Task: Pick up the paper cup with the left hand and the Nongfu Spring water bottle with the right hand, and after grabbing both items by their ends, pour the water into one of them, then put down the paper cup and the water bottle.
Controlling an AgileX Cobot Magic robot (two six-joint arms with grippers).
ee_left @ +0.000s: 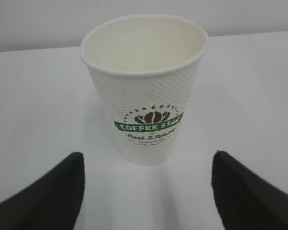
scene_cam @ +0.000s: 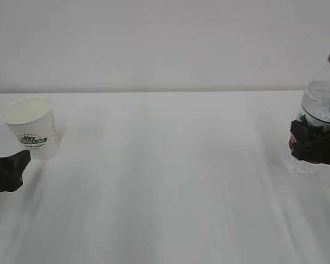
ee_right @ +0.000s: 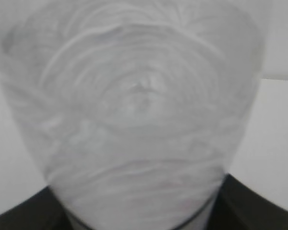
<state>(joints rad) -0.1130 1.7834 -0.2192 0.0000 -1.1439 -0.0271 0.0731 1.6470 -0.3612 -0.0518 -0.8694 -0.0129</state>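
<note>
The white table (scene_cam: 165, 181) fills most of the frame. At the far right edge stands the Nongfu Spring water bottle (scene_cam: 320, 104), upright, and the right pincer (scene_cam: 311, 144) is pinching its lower body. In the right wrist view the bottle fills the picture between the dark fingers. At the left edge the paper cup (scene_cam: 32, 127) stands upright on the table. The left pincer (ee_left: 146, 191) is spread wide just before the cup, not touching it.
</note>
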